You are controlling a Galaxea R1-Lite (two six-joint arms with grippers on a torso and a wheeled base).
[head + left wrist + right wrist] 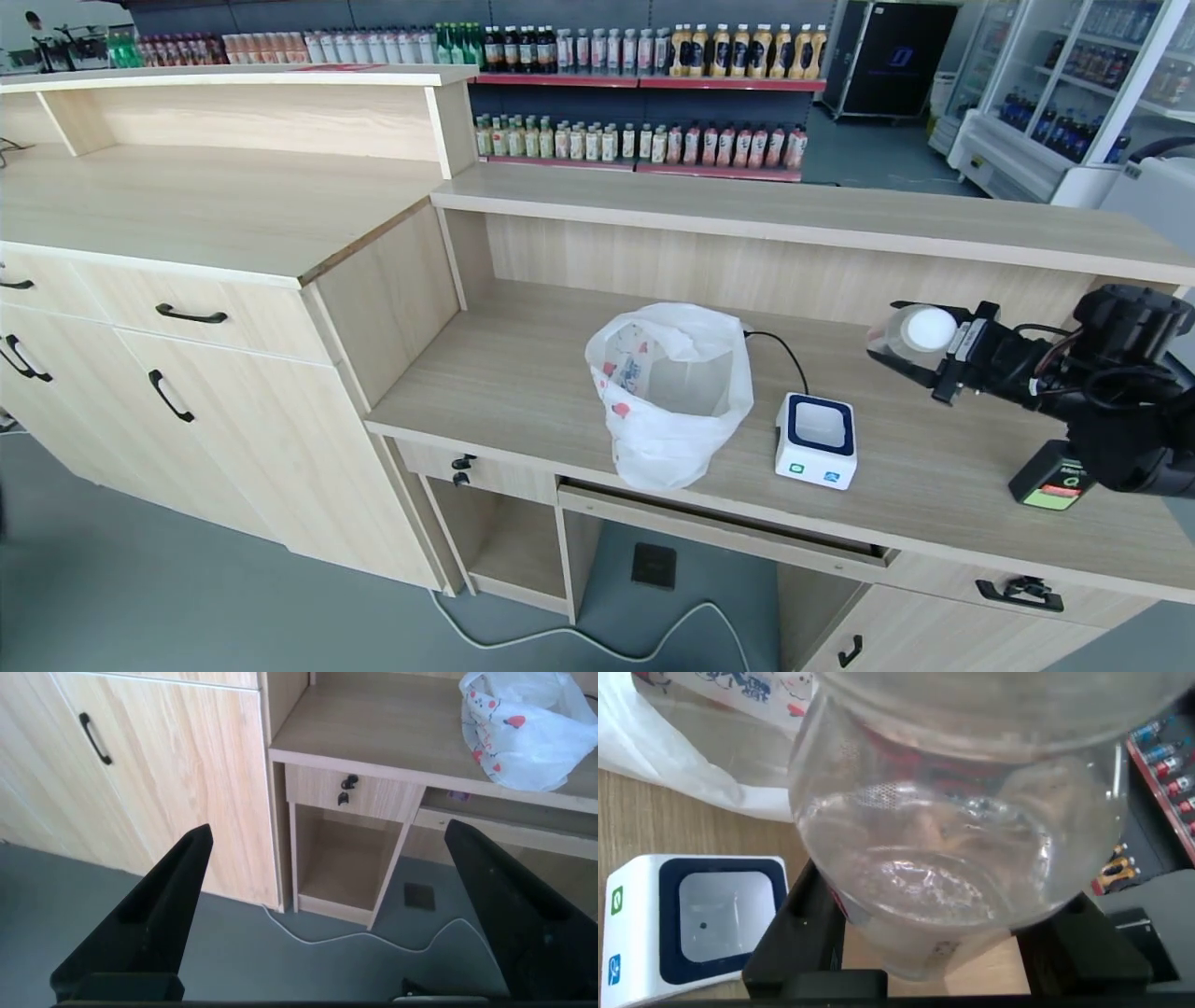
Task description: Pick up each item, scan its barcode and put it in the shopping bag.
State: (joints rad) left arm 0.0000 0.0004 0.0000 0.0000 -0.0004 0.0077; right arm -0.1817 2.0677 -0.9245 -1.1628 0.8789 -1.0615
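Right now the right hand (896, 342) is clamped on a clear bottle (920, 329), one finger on each side of the body. The bottle is roughly upright in the grip, up off the table (523, 373), with its white cap turned toward the head camera. In the right wrist view the bottle (952, 831) is see-through down to its base. I cannot tell whether it holds liquid.

Below this hand and to its left, a white scanner (815, 439) with a dark blue frame sits on the table. Its window faces up and a black cable (780, 350) runs off behind it.

Just beyond the scanner from the hand stands the shopping bag (653, 448), white plastic with red prints, its mouth open upward. The contents cannot be made out.

Below the right arm, a small dark container (1050, 476) with a red and green label stands on the table, partly hidden.

The left hand (327, 835) has its fingers spread wide with nothing between them. It hangs low over the grey floor, facing the cabinet under the table. The bag (523, 719) is well apart from it, up on the table.
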